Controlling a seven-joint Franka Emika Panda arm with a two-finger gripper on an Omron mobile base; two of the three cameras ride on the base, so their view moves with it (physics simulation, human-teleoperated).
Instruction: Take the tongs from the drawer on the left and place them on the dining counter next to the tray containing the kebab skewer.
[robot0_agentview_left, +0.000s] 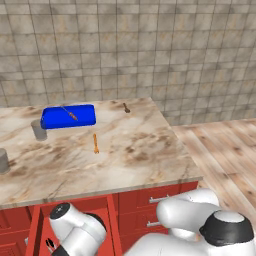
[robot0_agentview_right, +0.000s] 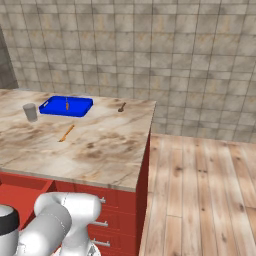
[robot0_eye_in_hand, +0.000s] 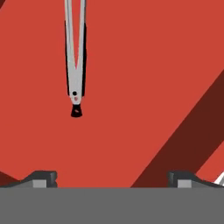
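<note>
In the hand view the end effector (robot0_eye_in_hand: 112, 178) gapes wide, holding nothing; the tongs (robot0_eye_in_hand: 75, 52) lie at 11 o'clock on the drawer (robot0_eye_in_hand: 144, 65) floor. Base views show the tray (robot0_agentview_left: 68, 116) on the surface (robot0_agentview_left: 125, 150).

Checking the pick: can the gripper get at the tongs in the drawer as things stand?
Probably yes. In the hand view the open gripper looks down onto the drawer floor, with the tongs lying flat ahead, off to one side, nothing over them. It likely needs to shift sideways before closing.
</note>
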